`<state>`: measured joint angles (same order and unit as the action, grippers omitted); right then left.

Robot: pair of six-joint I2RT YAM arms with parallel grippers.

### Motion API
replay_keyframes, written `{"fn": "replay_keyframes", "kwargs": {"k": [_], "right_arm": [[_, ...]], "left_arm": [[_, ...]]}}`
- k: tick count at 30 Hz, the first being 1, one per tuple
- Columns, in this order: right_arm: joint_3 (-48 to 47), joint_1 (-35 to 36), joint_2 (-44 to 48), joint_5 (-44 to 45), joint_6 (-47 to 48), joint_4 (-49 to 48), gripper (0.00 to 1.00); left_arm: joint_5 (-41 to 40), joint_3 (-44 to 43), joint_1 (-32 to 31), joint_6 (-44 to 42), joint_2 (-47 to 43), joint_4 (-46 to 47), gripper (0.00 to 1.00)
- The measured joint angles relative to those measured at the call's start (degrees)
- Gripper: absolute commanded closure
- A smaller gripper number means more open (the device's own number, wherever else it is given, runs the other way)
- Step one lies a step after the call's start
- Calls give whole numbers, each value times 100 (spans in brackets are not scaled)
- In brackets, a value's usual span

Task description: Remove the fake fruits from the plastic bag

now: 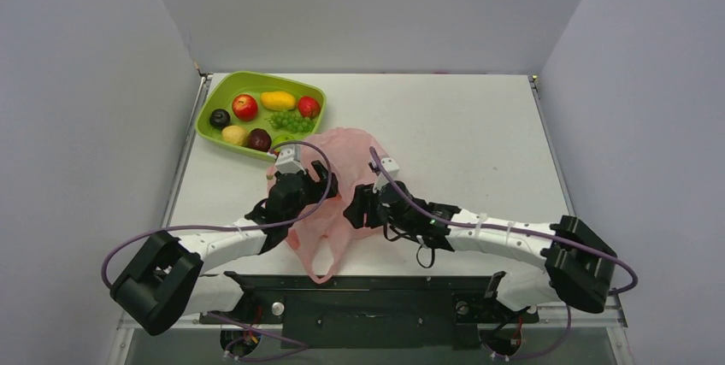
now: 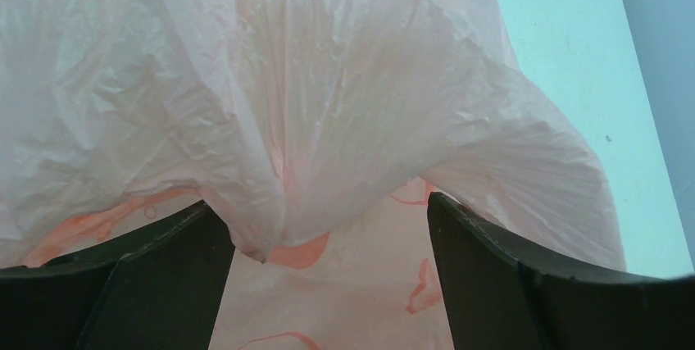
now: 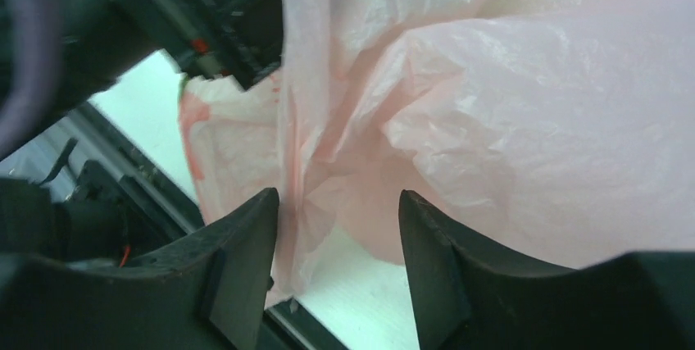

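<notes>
Lying crumpled: thin, crinkly pink plastic bag (image 1: 346, 153).

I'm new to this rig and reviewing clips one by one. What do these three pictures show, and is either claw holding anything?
These are two white and black robot arms bolted at the near edge of a white table. The wide picture looks down from above and behind them. The other two come from a camera on each wrist, so the dark prongs at the bottom are that arm's own fingers. Between the arms lies a crinkly translucent pink plastic bag. At the far left, a lime-green rectangular tray holds glossy plastic fruits: a dark purple plum, a yellow lemon, red apples, an orange-yellow mango and green grapes. The left gripper and the right gripper both stand open, with folds of the bag between their fingers, unclamped.
</notes>
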<state>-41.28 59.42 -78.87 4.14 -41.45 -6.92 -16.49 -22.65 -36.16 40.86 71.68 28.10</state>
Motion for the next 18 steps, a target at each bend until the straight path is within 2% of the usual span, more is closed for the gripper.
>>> {"fn": "replay_keyframes", "kwargs": {"k": [4,9,11,12,14,18], "right_arm": [[-210,-337,651,-531,199,531,43],[-955,-1412,868,-1080,197,640,45],[-1276,-1794,623,-1198,160,645,49],[-1766,-2203,-42,-1364,33,520,51],[-1856,-2312,-310,-1432,-31,551,56],[-2404,-2483,-1626,-1757,-407,299,65]], "left_arm": [[39,0,0,-4,-20,4,19],[129,-42,0,-59,59,-2,19],[184,-153,2,-90,173,-31,19],[249,-400,0,-111,361,-136,19],[269,-485,0,-109,417,-195,18],[350,-863,0,-103,728,-446,18]]}}
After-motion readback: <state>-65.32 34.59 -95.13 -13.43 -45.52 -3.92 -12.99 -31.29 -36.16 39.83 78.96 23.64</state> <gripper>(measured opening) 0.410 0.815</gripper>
